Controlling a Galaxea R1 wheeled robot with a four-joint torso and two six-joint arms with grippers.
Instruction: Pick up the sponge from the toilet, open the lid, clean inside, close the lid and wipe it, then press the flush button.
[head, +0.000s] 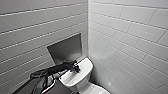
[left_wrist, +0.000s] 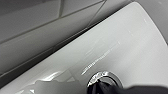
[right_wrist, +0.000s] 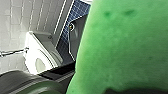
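Flush step, I'd say: left hand (head: 75, 67) sits on the button (left_wrist: 103, 77) at the far end of the toilet (head: 81, 76), fingers pressed together. Sponge (right_wrist: 125, 50) looks pinched in the right hand. Next: firm straight-down push.

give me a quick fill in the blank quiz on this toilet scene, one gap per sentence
1. The arm stretched over the tank top of the toilet is the robot's ____ arm.
2. The sponge close to the right wrist camera is bright ____.
3. The flush button is ____ in outline.
4. The walls around the toilet are covered in pale ____.

Missing words: left; green; round; tiles.
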